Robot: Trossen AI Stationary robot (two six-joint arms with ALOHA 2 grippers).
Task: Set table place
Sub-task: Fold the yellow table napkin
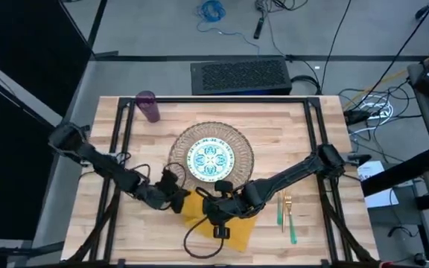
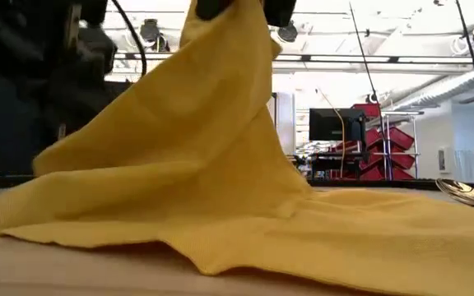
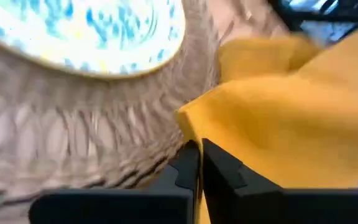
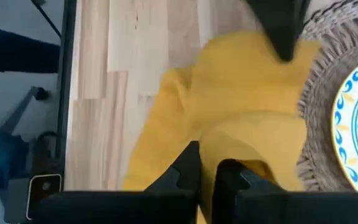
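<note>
Both arms are working the mustard-yellow napkin [image 1: 222, 216] at the near edge of the table [image 1: 319, 238], just below the woven mat [image 1: 238, 143] and its teal-patterned plate [image 1: 211, 159]. The left gripper [image 1: 176, 195] is pinching one corner of the cloth, fingers [image 3: 188, 168] narrowed to a slit w/ fabric between them. The right gripper [image 1: 216, 210] is pinching another fold, its jaws likewise nearly closed on cloth; in the low view the napkin is hanging in a peak from above while the rest is trailing flat on the wood. The fork and spoon [image 1: 287, 216] are lying well to the right of the mat; the purple cup [image 1: 148, 106] is standing at the far left corner.

Risks, as judged from here: the two grippers are working v. close together, so a pull in opposing directions could strip a corner from one pinch or bunch the cloth rather than flatten it. The napkin edge is touching the mat fringe, so a drag toward the plate could shift the mat. Loose cable near the right wrist could snag.

Hard to make out: how much cloth each pinch holds; the low view cuts off both grippers at the top, and the napkin hides the mat and plate there.
</note>
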